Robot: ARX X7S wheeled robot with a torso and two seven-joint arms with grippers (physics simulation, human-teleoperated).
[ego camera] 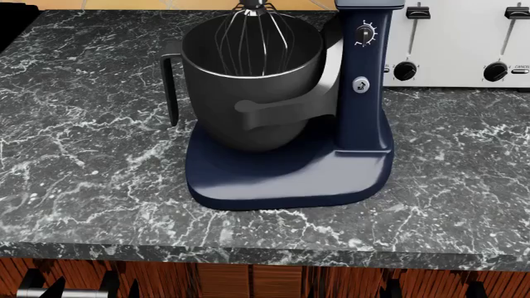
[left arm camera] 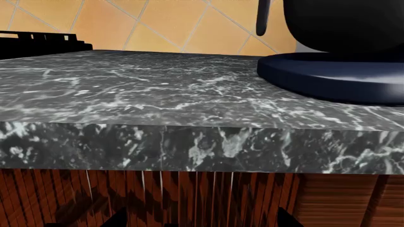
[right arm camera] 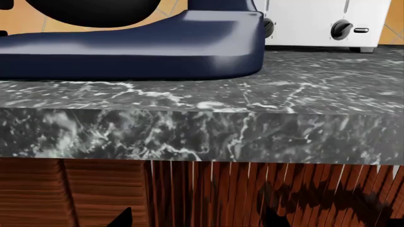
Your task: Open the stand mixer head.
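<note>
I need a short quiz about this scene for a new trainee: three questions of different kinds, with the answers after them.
1. True or false: the whisk hangs inside the bowl.
2. Multiple choice: what stands behind the mixer column, at the right of the head view? A) a kettle B) a white toaster C) a sink
3. Fill in: the mixer base rests on a dark marble ____.

Key:
1. True; the wires reach down below the bowl's rim, so the mixer head is not yet raised.
2. B.
3. Counter.
</note>
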